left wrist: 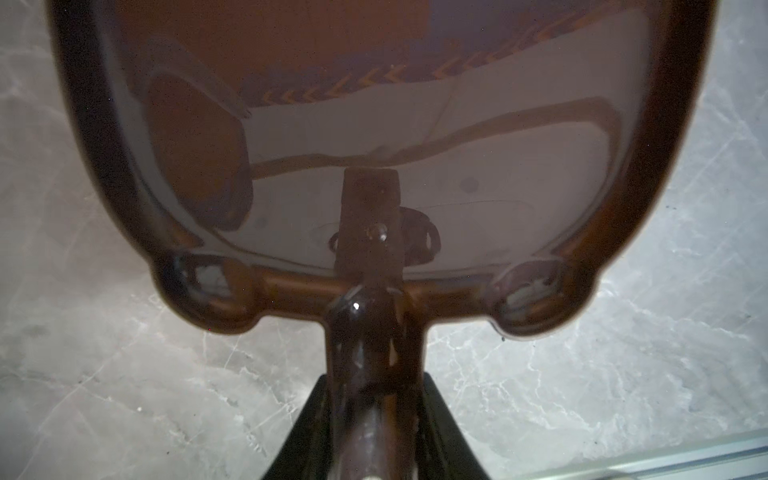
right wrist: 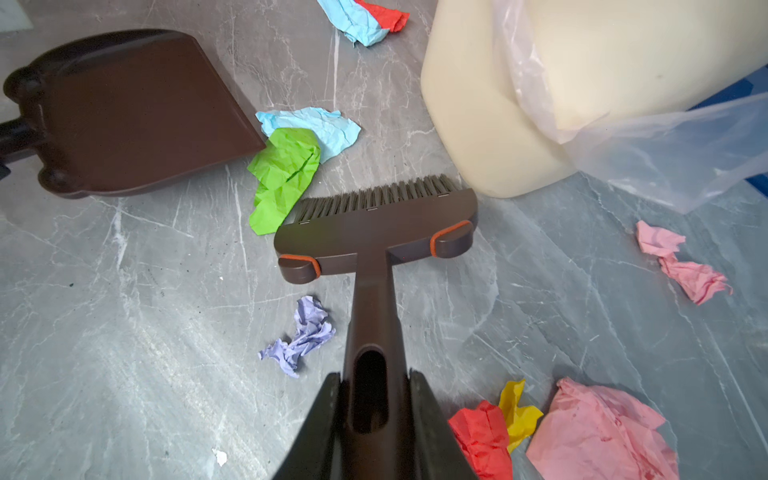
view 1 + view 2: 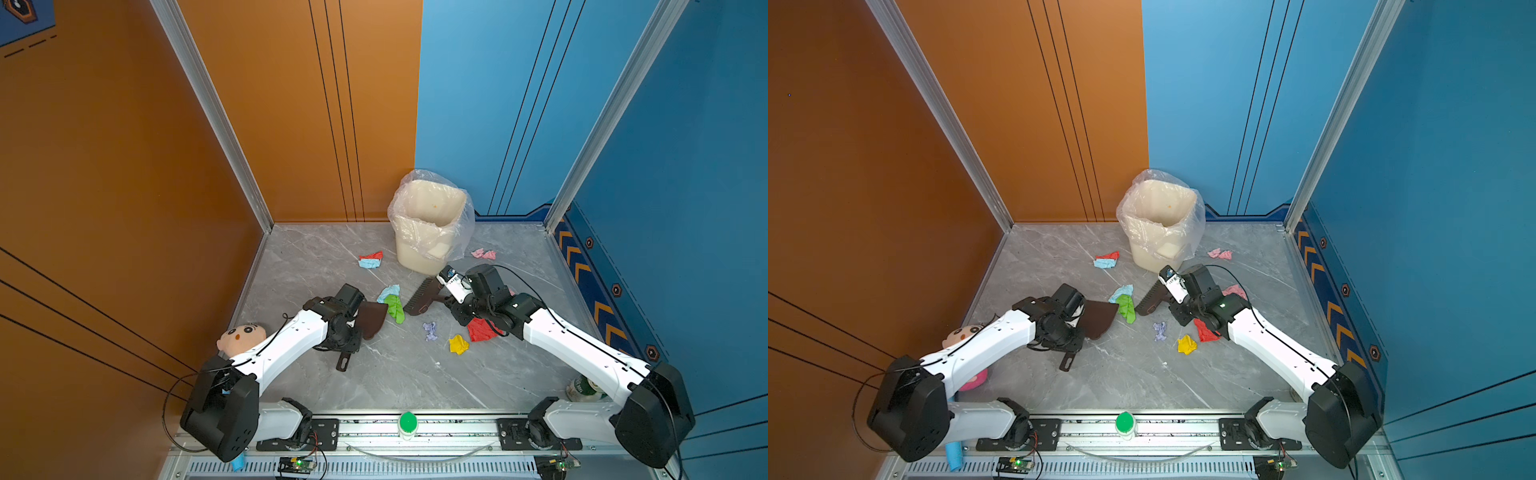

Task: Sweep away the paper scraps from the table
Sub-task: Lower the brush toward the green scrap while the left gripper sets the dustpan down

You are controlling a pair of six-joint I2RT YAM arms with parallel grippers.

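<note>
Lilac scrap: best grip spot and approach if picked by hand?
Pinch the lilac scrap at its bunched middle, from straight above. It lies flat and crumpled on the table, apart from the other scraps, its raised folds offering the only purchase.

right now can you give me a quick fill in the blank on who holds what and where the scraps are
1. The left gripper is shut on the handle of the brown ____.
2. The right gripper is shut on the handle of the ____, whose bristles point toward the light blue scrap.
3. The scrap touching the dustpan's front lip is the ____ scrap, with a light blue scrap beside it.
4. The lilac scrap lies on the ____, apart from the brush.

Missing words: dustpan; brush; green; table
</note>
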